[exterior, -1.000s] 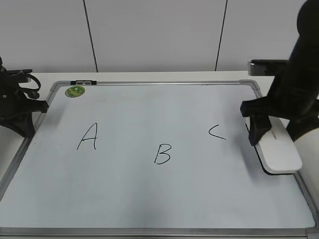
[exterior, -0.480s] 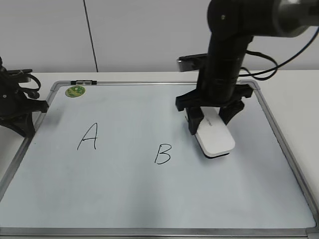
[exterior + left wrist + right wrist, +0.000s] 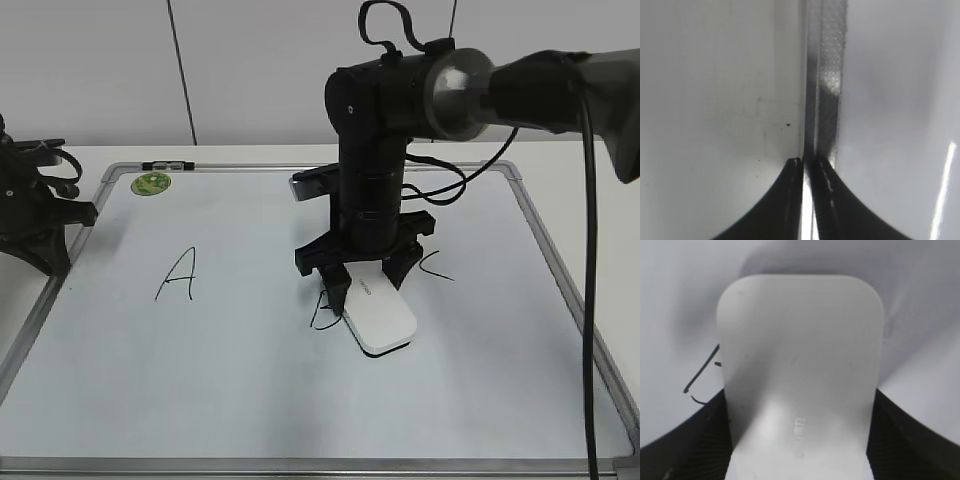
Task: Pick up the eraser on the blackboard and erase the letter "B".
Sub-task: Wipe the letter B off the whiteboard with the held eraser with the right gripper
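Note:
My right gripper [image 3: 362,283] is shut on the white eraser [image 3: 380,315], which lies flat on the blackboard [image 3: 250,400] over the right side of the letter "B" [image 3: 322,316]. Only the B's left strokes show beside the eraser. In the right wrist view the eraser [image 3: 800,375] fills the middle between the black fingers [image 3: 685,440], and thin black strokes of the B [image 3: 702,375] show at its left edge. My left gripper [image 3: 60,240] rests shut at the board's left frame; its wrist view shows the shut fingertips [image 3: 795,167] over the metal frame strip [image 3: 826,75].
The black "A" [image 3: 178,275] is at the left of the board and the "C" [image 3: 435,266] is just right of the right arm. A green sticker [image 3: 151,183] sits near the top left corner. A black cable [image 3: 590,300] hangs down the right side.
My right gripper has carried the eraser from the board's right edge leftward across the board, past the C, and onto the right part of the B. The left arm has not moved.

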You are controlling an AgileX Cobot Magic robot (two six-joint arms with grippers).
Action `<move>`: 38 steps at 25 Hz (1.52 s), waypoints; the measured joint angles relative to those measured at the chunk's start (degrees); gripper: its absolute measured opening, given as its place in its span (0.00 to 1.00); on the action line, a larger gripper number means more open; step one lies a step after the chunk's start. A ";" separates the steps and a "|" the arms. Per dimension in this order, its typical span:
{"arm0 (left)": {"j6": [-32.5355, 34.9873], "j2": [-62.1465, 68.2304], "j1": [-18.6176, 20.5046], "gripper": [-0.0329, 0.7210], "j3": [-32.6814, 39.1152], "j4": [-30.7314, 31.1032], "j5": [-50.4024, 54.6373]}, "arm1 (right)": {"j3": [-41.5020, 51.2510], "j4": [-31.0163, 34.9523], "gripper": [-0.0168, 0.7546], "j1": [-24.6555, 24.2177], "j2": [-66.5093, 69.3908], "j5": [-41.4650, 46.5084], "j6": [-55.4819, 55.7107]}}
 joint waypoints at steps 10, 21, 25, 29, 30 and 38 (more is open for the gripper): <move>0.00 0.00 0.00 0.12 0.00 0.00 0.00 | -0.81 0.86 0.70 0.00 0.59 0.93 -0.21; 0.00 0.00 0.11 0.12 0.00 0.00 0.04 | -0.84 -0.92 0.70 6.26 0.69 0.82 -0.28; 0.00 0.00 0.11 0.12 0.00 0.00 0.04 | -0.84 -0.92 0.70 9.83 0.70 0.74 -0.28; 0.00 0.00 0.11 0.12 0.00 0.00 0.04 | -1.32 -0.39 0.70 11.56 0.70 0.70 -0.28; 0.00 0.00 0.11 0.12 0.00 0.00 0.04 | -1.54 -0.25 0.70 11.55 0.70 0.70 -0.28; 0.00 0.00 0.11 0.12 0.00 -0.18 0.13 | -4.63 -4.69 0.70 9.32 -7.69 0.24 4.64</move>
